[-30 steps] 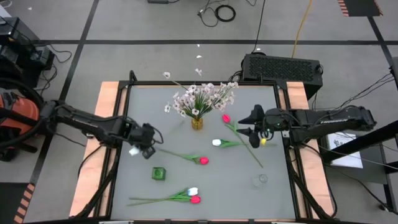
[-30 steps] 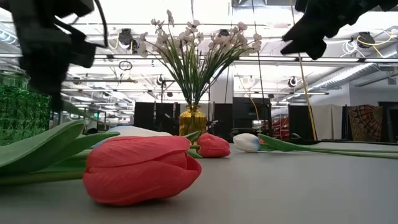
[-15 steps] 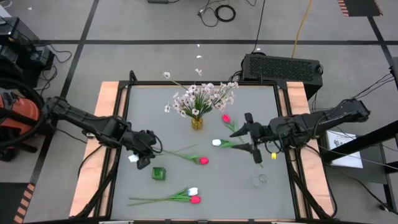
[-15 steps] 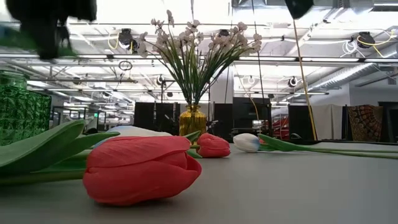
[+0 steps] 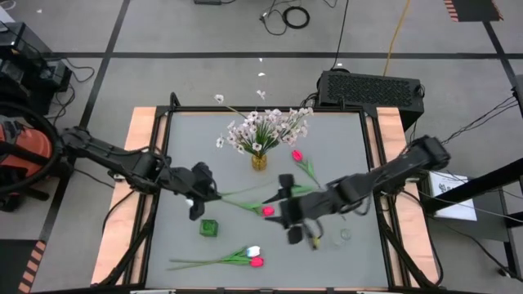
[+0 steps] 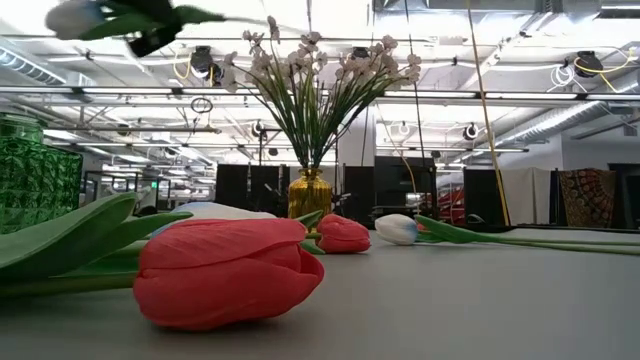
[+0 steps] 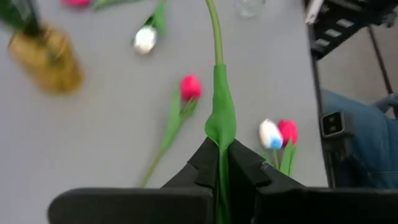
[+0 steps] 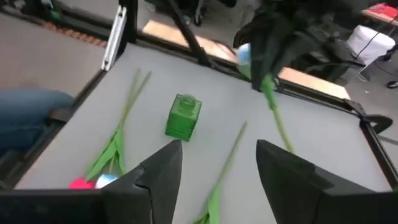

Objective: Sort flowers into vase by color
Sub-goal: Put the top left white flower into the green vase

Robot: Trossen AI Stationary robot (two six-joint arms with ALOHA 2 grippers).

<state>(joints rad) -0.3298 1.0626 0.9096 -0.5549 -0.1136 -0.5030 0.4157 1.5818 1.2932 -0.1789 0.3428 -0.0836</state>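
Note:
My left gripper (image 5: 198,193) hangs above the table's left half, shut on a white tulip. The tulip's head (image 8: 243,55) shows beside the fingers and also at the top of the low view (image 6: 75,17). My right gripper (image 5: 288,211) is open over the table's middle, beside a pink tulip (image 5: 267,211) that lies flat, and its fingers (image 8: 163,174) point toward the green vase (image 8: 183,116). The yellow vase (image 5: 259,161) stands upright with the pale sprays in it. Another pink tulip (image 5: 296,154) and a white-and-pink pair (image 5: 254,256) lie on the table. My left gripper pinches the white tulip's green stem (image 7: 221,134) between its two fingers, close behind the head. The fingers lie across the stem. The flower is lifted clear of the table, and its long stem (image 5: 245,190) reaches out toward the table's right.
A small clear glass (image 5: 343,235) stands near the right edge. A black box (image 5: 372,87) sits beyond the far edge. A person's leg in blue jeans (image 7: 354,118) is beside the near edge. Bare grey tabletop (image 5: 327,269) lies in the near right corner.
My right arm has swung from the table's right side toward the middle and the near edge, its gripper staying open. My left gripper has risen and shifted slightly right, carrying the white tulip up, so that its head now shows high in the low view.

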